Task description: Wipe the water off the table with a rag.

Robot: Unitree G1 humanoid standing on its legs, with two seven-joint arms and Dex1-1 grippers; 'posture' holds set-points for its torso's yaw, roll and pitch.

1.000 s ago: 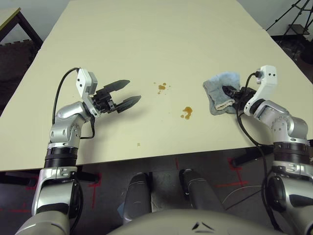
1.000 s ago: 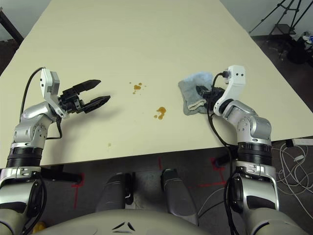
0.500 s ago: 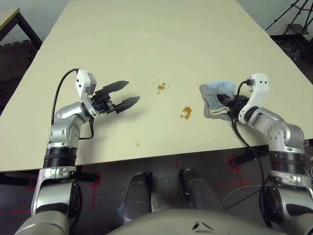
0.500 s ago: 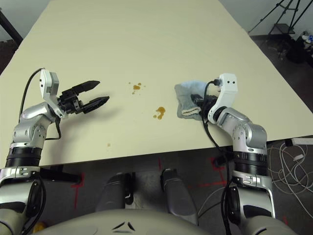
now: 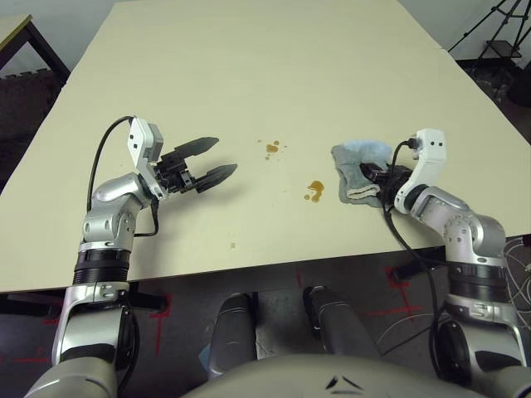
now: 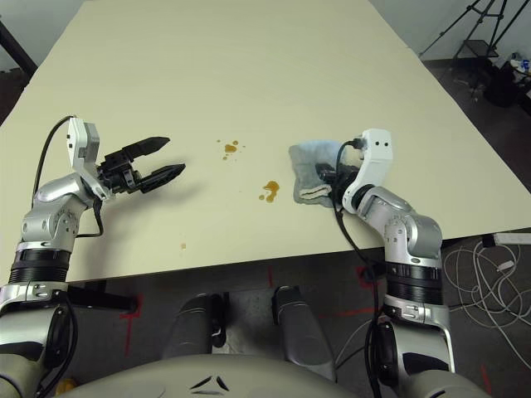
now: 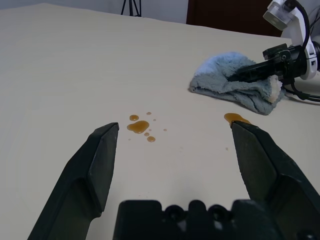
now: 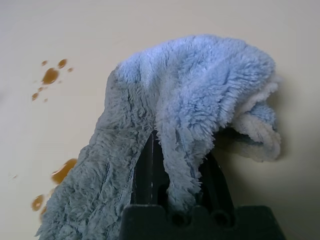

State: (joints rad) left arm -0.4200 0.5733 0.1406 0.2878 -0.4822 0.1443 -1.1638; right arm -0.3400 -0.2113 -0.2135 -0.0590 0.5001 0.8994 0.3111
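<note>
- The fuzzy blue-grey terry rag with a whitish hem (image 5: 355, 178) lies bunched on the tabletop, pinched between the fingers of the right black two-fingered gripper (image 5: 372, 172), a fold of cloth caught between them.
- The right silver forearm (image 5: 465, 228) reaches in from the robot's right, angled inward toward the middle, its gripper low at the cloth.
- Just beside the rag, on its left side, lies the nearer cluster of amber-brown liquid (image 5: 315, 191); a second amber-brown cluster with scattered droplets (image 5: 272, 148) lies farther from the robot and more to the left.
- Between the rag and both clusters, nothing stands in the way.
- The left black two-fingered gripper (image 5: 217, 162) hovers above the table to the left of the liquid, its fingers spread wide and empty, pointing inward; the left silver forearm (image 5: 114, 220) rises from the near side.
- A tiny brownish speck (image 5: 233, 245) sits near the front edge of the large pale cream-beige tabletop (image 5: 265, 66).
</note>
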